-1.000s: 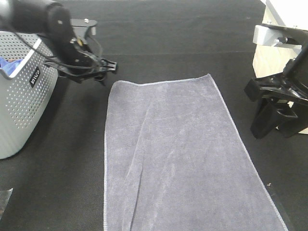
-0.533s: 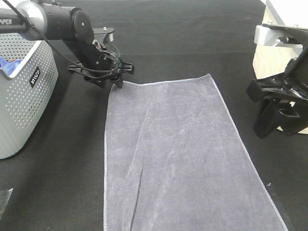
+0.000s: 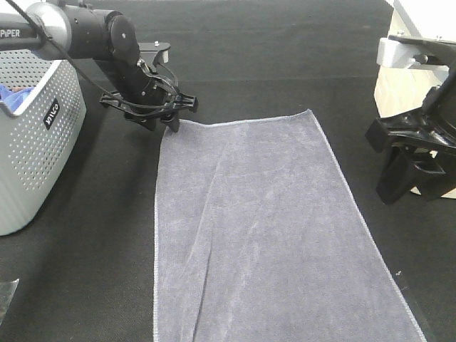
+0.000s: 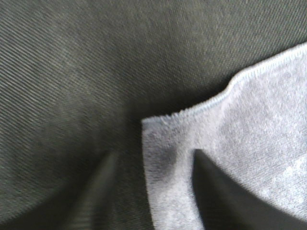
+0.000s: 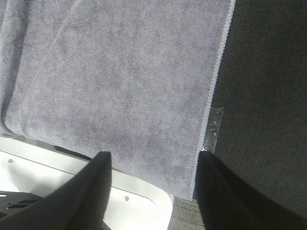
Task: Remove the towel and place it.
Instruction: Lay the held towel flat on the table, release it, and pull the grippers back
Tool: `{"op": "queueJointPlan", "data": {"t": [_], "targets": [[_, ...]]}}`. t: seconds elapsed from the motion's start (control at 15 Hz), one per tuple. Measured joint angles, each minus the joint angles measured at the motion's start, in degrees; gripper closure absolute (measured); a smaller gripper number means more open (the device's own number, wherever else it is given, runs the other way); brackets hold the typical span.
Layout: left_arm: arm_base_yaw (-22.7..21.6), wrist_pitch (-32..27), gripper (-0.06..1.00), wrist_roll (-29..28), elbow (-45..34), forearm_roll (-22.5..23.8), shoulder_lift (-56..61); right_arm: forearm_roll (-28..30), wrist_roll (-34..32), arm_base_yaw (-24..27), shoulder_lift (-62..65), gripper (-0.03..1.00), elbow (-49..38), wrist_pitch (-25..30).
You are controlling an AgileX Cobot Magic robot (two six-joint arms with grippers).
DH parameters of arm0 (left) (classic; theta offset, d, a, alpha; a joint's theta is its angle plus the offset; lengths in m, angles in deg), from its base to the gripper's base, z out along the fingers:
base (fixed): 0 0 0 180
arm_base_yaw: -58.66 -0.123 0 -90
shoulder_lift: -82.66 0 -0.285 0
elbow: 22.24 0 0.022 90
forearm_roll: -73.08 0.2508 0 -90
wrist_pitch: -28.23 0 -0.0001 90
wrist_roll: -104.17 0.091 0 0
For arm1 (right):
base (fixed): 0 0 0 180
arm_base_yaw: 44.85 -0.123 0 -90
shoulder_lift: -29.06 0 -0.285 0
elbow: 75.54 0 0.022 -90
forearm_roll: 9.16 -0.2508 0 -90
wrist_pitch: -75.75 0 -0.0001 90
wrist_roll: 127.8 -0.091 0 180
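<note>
A grey plastic basket [image 3: 35, 142] with perforated walls is seen at the left edge of the exterior high view, set on a black woven-fabric table [image 3: 271, 50]. A small dark label with pale lettering [image 3: 51, 114] is fixed to the basket's side wall. A bright blue cloth [image 3: 10, 96] is lying inside the basket, only partly shown. A scrap of clear plastic [image 3: 6, 296] is found on the table near the basket, on its camera side. A pale box-like unit with a white top [image 3: 427, 18] is placed well apart from the basket, at the opposite edge.
</note>
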Motion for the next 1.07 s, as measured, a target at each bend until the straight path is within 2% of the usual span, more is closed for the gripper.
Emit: {"op": "queueJointPlan", "data": {"t": [0.13,0.33,0.47,0.6,0.73,0.87,1.07], "targets": [[0.0,-0.2,0.41,-0.1,0.2,0.0,-0.6,0.0,0.0,0.0,0.0,0.46,0.0,0.0],[0.0,-0.2,0.45,-0.3,0.2,-0.1,-2.2,0.1,0.0,0.0,0.0,0.46,0.0,0.0],[0.0,0.6,0.56,-0.6,0.2,-0.1,-2.8,0.2,0.0,0.0,0.0,0.46,0.0,0.0],[0.0,0.7,0.8,-0.7,0.2,0.0,-3.0,0.2,0.0,0.0,0.0,0.46,0.0,0.0],[0.0,0.6,0.94,0.2,0.8,0.1,-3.0,0.2,0.0,0.0,0.0,0.46,0.0,-0.1],[0.0,0.6,0.94,1.4,1.5,0.2,-2.6,0.2,0.0,0.0,0.0,0.46,0.0,-1.3],[0.0,0.7,0.94,2.0,1.5,0.4,-1.4,-1.3,0.2,0.0,-0.2,0.46,0.2,-9.6]]}}
